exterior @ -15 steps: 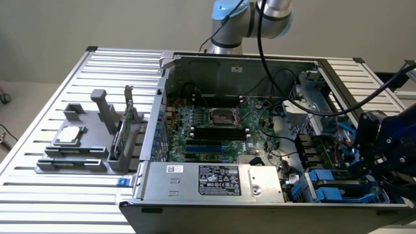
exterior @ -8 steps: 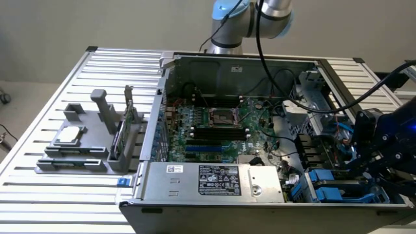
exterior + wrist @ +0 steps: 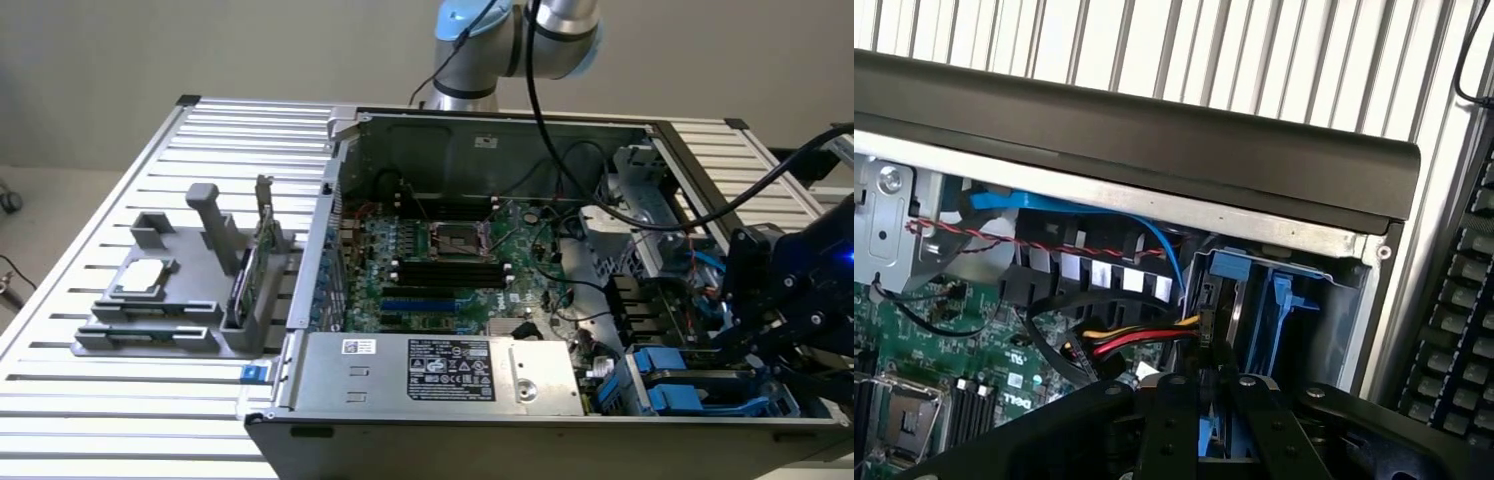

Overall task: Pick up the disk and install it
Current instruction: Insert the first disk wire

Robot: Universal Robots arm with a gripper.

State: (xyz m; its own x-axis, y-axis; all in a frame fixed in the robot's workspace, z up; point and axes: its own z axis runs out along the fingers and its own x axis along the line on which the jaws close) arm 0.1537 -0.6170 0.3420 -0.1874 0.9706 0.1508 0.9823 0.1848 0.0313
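Note:
My gripper is down inside the open computer case, at the drive bay in the near corner on the exterior view's right. In the wrist view its two black fingers stand close together around a narrow blue-railed part, the disk, seen edge-on. The gripper looks shut on it. Just ahead of the fingers stands the blue plastic drive cage, where red, yellow and black power wires end at a connector. Most of the disk's body is hidden by the fingers and the bay.
The motherboard fills the case floor and a power supply lies along its near side. A grey fixture on the slatted table holds a small silver chip and an upright green card. Loose cables cross near the bay.

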